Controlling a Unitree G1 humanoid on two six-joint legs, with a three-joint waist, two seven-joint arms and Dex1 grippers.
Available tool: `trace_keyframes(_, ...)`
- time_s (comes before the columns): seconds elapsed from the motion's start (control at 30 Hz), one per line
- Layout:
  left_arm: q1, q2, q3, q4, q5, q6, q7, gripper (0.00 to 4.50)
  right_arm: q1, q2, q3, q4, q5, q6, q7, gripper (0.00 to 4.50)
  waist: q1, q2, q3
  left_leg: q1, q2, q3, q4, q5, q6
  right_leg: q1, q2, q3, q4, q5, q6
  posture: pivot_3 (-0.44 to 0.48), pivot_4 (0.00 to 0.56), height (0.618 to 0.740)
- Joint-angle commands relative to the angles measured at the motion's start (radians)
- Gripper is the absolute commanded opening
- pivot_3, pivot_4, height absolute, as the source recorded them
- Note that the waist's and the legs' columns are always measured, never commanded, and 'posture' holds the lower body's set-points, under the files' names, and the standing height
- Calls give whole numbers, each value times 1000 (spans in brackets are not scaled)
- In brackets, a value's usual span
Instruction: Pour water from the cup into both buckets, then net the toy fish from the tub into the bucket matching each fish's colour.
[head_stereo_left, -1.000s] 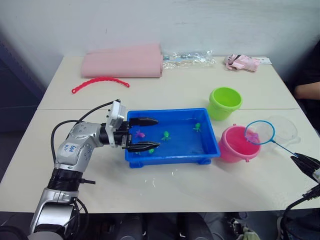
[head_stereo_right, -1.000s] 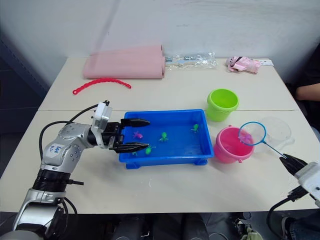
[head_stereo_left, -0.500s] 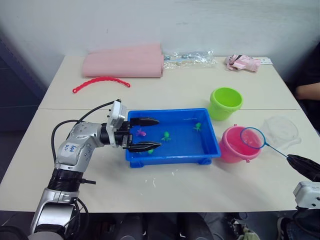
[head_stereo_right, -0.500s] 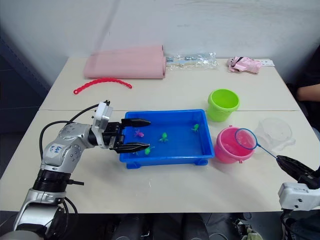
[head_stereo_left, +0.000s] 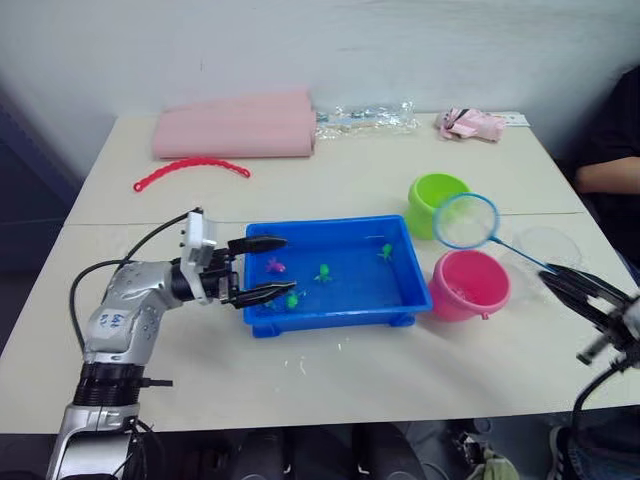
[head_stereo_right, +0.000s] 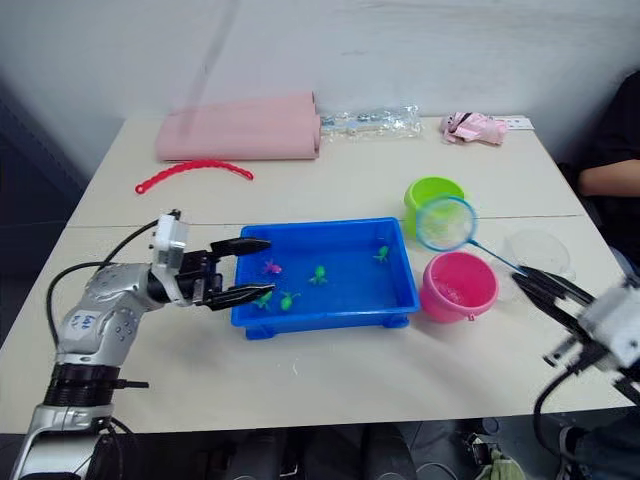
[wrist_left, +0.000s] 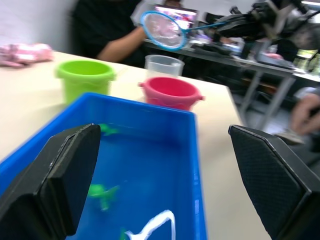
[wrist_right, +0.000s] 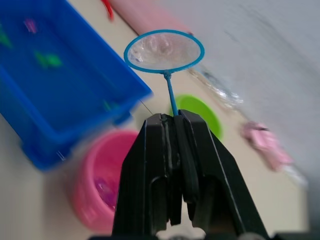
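Observation:
The blue tub (head_stereo_left: 330, 318) holds water and toy fish: green ones (head_stereo_left: 323, 272) (head_stereo_left: 385, 251) (head_stereo_left: 291, 299) and a pink one (head_stereo_left: 274, 266). My left gripper (head_stereo_left: 288, 265) is open, both fingers in the air over the tub's left end. Right of the tub stand the lime bucket (head_stereo_left: 435, 200) and the pink bucket (head_stereo_left: 470, 285), which has a pink fish (wrist_right: 102, 189) inside. My right gripper (head_stereo_left: 556, 279) is shut on the handle of the net (head_stereo_left: 466, 220). The hoop hangs in the air above the gap between the buckets, with nothing visible in the mesh. The clear cup (head_stereo_left: 545, 250) stands upright behind the handle.
Along the table's back edge lie a pink foam roll (head_stereo_left: 235, 133), a red beaded strip (head_stereo_left: 190, 168), a clear plastic bag (head_stereo_left: 365, 118) and a pink cloth (head_stereo_left: 468, 124). A person's arm (head_stereo_left: 605, 175) rests at the table's right edge.
The net has lifted away from the pink bucket's mouth and swung up and left. My left gripper has kept its place at the tub. The camera view has shifted.

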Motion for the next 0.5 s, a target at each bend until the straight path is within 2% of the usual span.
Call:
trace_keyframes(0.03,82,51,118,-81,-43,5,37,4454,-177,4,174,-45,89,226,-7,0,-2,0,0,0,0,-2,-1,0,-1,1,0,-1,-2,0,-1,0,150,740)
trace_keyframes(0.17,213,113,213,-125,-51,17,57,4454,-448,69,396,-9,31,450,-55,0,-4,1,0,0,1,-3,-2,-2,-3,2,1,-3,-5,-1,-2,0,150,740)
trace_keyframes(0.27,273,141,253,-150,-55,27,73,4454,-601,135,513,47,-49,546,-71,0,1,0,0,-6,0,-3,0,-2,-3,-4,0,-3,-4,-1,-2,0,150,740)
trace_keyframes(0.5,351,176,274,-207,-49,61,97,4454,-769,234,686,201,-252,580,-44,0,19,0,0,-11,-2,-1,1,-1,-2,-9,0,-4,-2,-1,-2,0,150,740)
